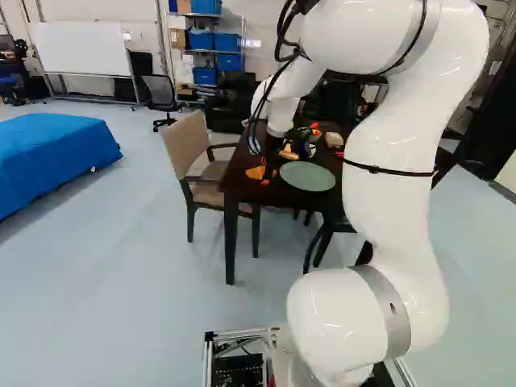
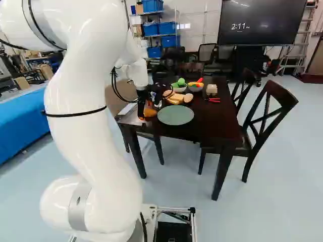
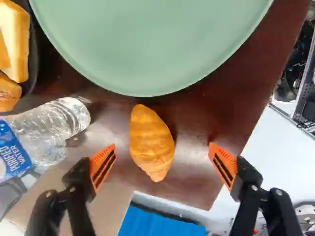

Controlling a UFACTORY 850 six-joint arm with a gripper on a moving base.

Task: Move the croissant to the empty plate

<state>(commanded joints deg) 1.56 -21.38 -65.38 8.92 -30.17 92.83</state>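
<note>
My gripper [image 2: 143,107] hangs low over the table's near corner in the right base view. In the wrist view the gripper [image 3: 163,160] stands open, its orange pads wide apart. The croissant [image 3: 151,142] lies on the dark table between and slightly beyond the fingertips, with a gap on both sides. Just ahead of it is the empty green plate [image 3: 152,44], whose rim comes close to the croissant's far tip. From the right base view, the same plate [image 2: 175,115] rests near the table's front edge, beside the gripper.
A clear water bottle [image 3: 49,130] lies beside one finger. A dark tray [image 3: 33,59] holds bread near the plate. Farther back are bowls of toy food [image 2: 195,86] and red-handled pliers [image 2: 214,100]. Chairs [image 2: 267,113] flank the dark table [image 2: 217,123].
</note>
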